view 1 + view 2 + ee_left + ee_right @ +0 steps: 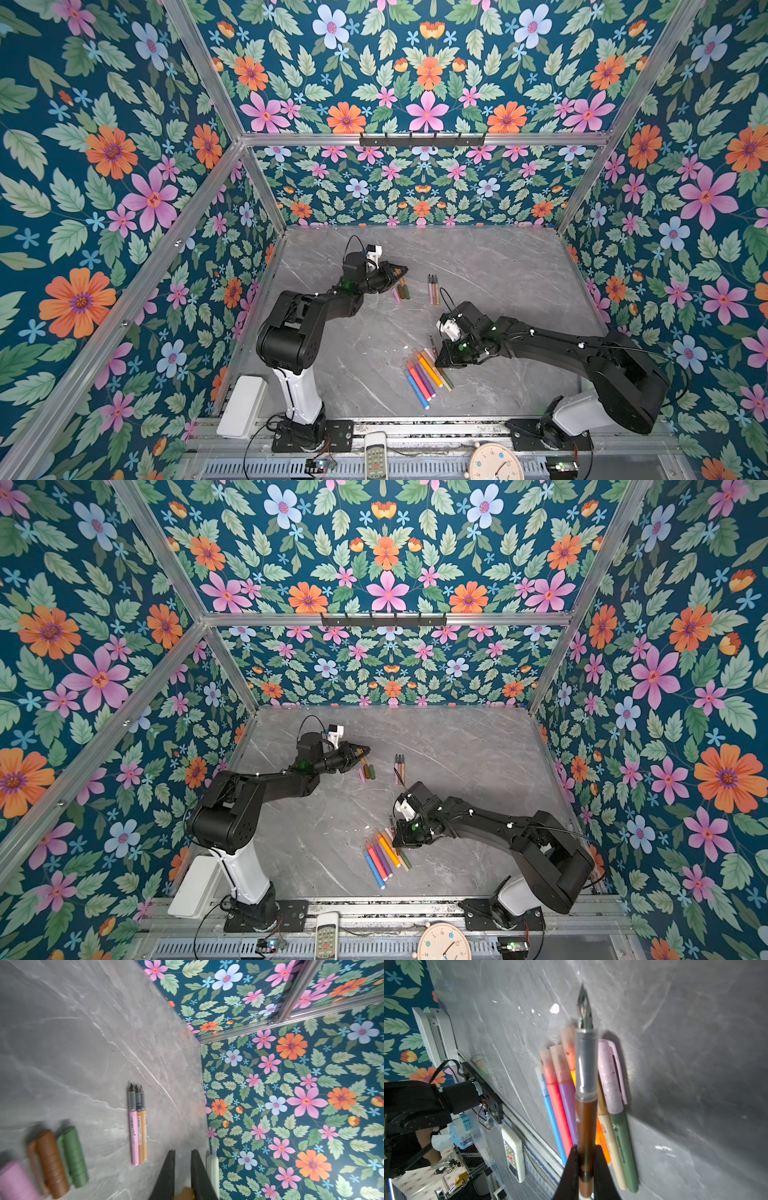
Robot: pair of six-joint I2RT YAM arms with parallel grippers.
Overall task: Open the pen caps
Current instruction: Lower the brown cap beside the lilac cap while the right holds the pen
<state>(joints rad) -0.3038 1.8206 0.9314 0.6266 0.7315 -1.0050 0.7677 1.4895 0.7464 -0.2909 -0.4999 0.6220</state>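
Note:
My left gripper (401, 272) (183, 1152) hovers at the back left of the table and is shut on a tan-brown pen cap (185, 1193) held deep between its fingers. Just beside it, pink (16, 1182), brown (53, 1163) and green (74, 1157) pen caps lie loose on the table (401, 291). Three uncapped pens (433, 284) (138, 1126) lie side by side to their right. My right gripper (437, 358) (586, 1153) is shut on a brown pen (586, 1122) whose bare nib (584, 1007) points away. Below it lies a row of capped pens (424, 374) (562, 1093).
The grey marble table (498, 266) is boxed in by floral walls and aluminium posts. A white box (241, 407) sits at the front left. A remote (376, 455) and a round clock (494, 463) lie on the front rail.

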